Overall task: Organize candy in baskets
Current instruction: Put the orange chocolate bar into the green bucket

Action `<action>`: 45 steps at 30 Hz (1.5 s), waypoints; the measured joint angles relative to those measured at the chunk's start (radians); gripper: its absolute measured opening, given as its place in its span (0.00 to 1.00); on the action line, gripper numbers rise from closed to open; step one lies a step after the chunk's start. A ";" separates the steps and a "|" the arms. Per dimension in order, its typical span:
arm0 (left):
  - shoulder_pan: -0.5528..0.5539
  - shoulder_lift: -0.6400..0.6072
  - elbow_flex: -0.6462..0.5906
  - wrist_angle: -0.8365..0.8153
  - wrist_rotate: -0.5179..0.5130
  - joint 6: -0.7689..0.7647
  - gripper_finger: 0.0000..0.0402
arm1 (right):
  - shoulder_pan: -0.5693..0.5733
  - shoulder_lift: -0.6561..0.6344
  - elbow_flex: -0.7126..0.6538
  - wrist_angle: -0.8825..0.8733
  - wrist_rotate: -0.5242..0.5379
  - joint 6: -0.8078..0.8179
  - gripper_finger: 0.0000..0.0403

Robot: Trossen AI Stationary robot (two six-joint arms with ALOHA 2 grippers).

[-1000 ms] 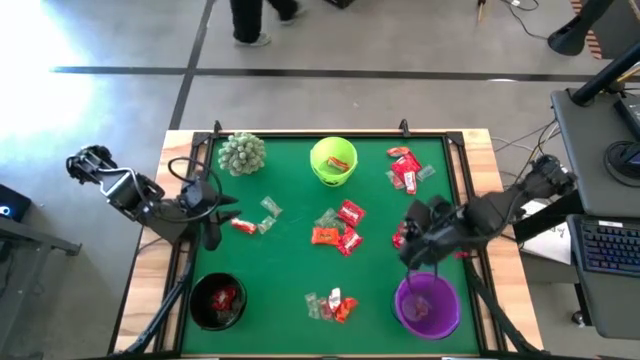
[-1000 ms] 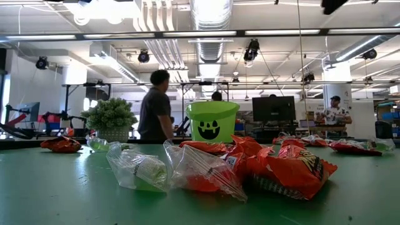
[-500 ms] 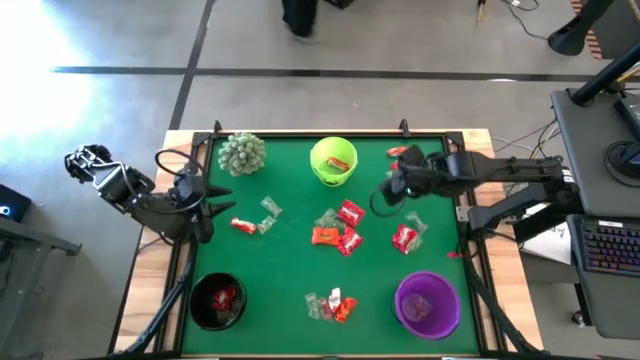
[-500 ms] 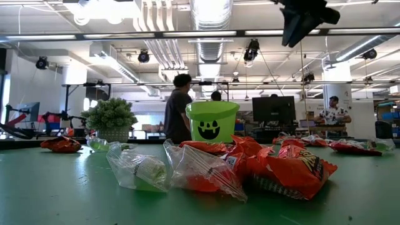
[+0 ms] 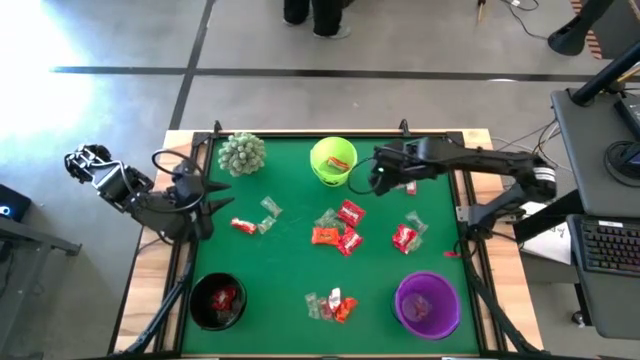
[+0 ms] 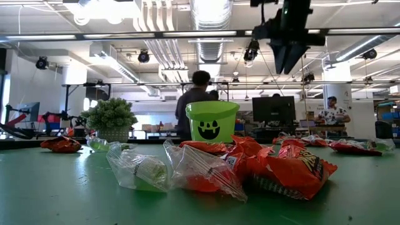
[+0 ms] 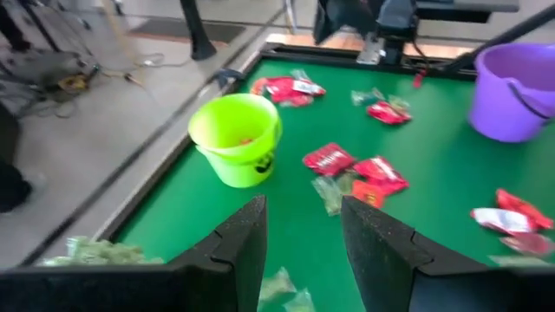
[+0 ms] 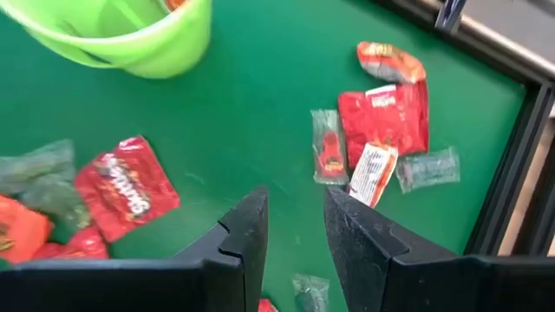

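Two dark fingers of the right gripper stood a narrow gap apart with nothing between them, hanging above the green table just beside the lime green basket near the far edge. A second before, that gripper had been over the purple basket at the near right corner; it had since swung across to the far side, its fingers parting a little on the way. That reads as a drop finished and a reach begun toward the red and clear sweets lying loose by the far right corner.

Out from there, the left gripper waited at the left edge, fingers parted and empty, as it had a second earlier, with a red candy and clear-wrapped ones just beside it.

Candy was still scattered: a red and orange cluster at the table's middle, a red piece toward the right edge, and a mixed heap at the near edge between the black basket and the purple one. The black basket held red candy, and the lime one showed something orange inside.

A spiky green plant sat by the far left corner, clear of both arms. Beyond the table a person stood behind the lime basket. Most of the sorting appeared yet to be done.
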 joint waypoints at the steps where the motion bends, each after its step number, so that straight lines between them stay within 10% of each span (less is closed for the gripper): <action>1: 0.000 -0.003 0.000 -0.001 -0.013 0.010 0.33 | -0.006 0.015 0.000 0.000 -0.008 -0.001 0.27; 28: 0.000 -0.090 0.000 0.005 -0.148 0.000 0.33 | -0.128 0.187 0.001 -0.106 -0.064 -0.147 0.40; 45: 0.000 -0.088 0.000 0.009 -0.148 -0.035 0.33 | -0.284 0.186 -0.248 0.049 -0.126 -0.039 0.40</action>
